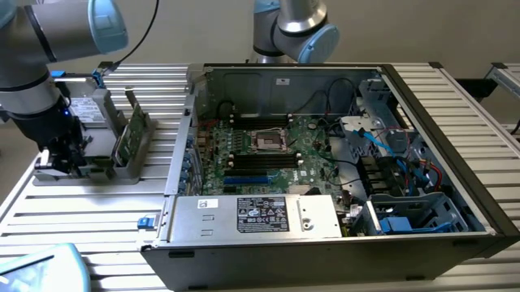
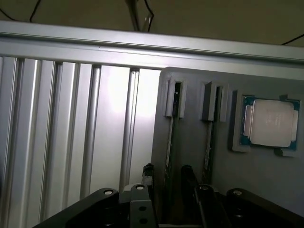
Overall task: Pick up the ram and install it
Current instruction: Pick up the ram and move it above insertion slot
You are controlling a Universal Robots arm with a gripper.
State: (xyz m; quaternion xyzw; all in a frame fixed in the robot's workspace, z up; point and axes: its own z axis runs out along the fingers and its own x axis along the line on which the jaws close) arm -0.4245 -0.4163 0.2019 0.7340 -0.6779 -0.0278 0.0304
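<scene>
**A:** Where was the ram?

**B:** It stood on edge in a slot of the holder, the slot farther from the chip that lay flat in the holder's recess. A second thin board stood in the slot between them.

**A:** And the pincer?

**B:** It was low over the holder with its jaws about half open. The fingers straddled the ram, one on each side, and I saw no contact.

**A:** How would the ram handle?

**B:** I judged it light, stiff and thin, so easy to lift but brittle if twisted. Its faces looked smooth, so a weak pinch might slip. The flat faces near the upper edge, about mid-length, seemed the place to hold it, well away from the contact edge down in the slot.

**A:** What did each view add?

**B:** The wrist view gave the slots, the ram's thin edge and the gap on either side of it. The exterior view gave the pincer above the holder, a taller green card upright in the holder, and the open case just beside the holder on the tabletop.
</scene>
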